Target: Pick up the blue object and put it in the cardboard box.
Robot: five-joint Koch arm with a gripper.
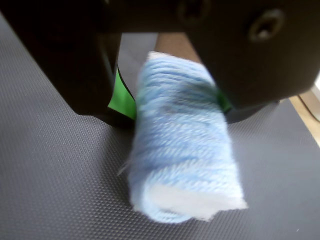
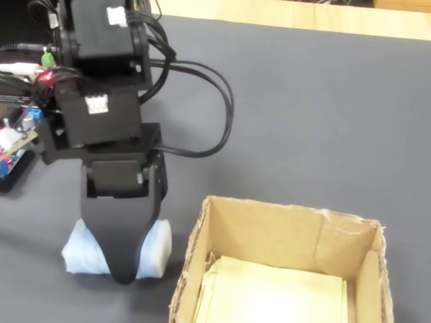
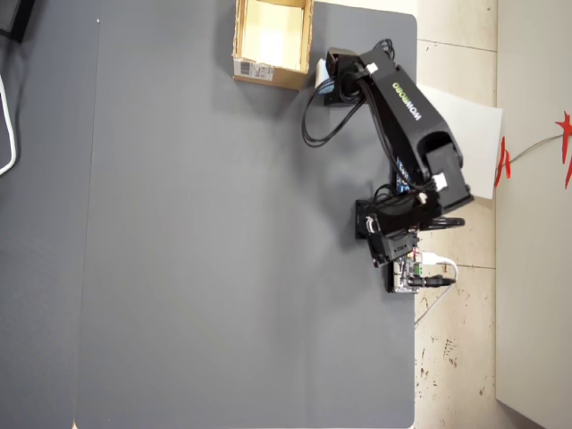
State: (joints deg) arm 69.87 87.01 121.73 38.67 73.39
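Observation:
The blue object (image 1: 185,145), a pale blue and whitish soft block, lies on the dark grey mat between my jaws. My gripper (image 1: 175,107) is shut on it, with a green pad pressed against each side. In the fixed view the block (image 2: 79,256) rests on the mat and sticks out on both sides of the black gripper (image 2: 124,269) that stands over it. The cardboard box (image 2: 269,229) is open-topped with a pale lining and sits just right of the block. In the overhead view the gripper (image 3: 329,76) is right beside the box (image 3: 268,73), near the mat's top edge.
A circuit board (image 2: 13,145) with wires sits at the arm's base (image 3: 407,273), close to the mat's right edge. Black cables (image 2: 215,108) loop off the arm. A wooden table edge (image 2: 303,17) borders the mat. Bare grey mat (image 3: 206,250) spreads to the left.

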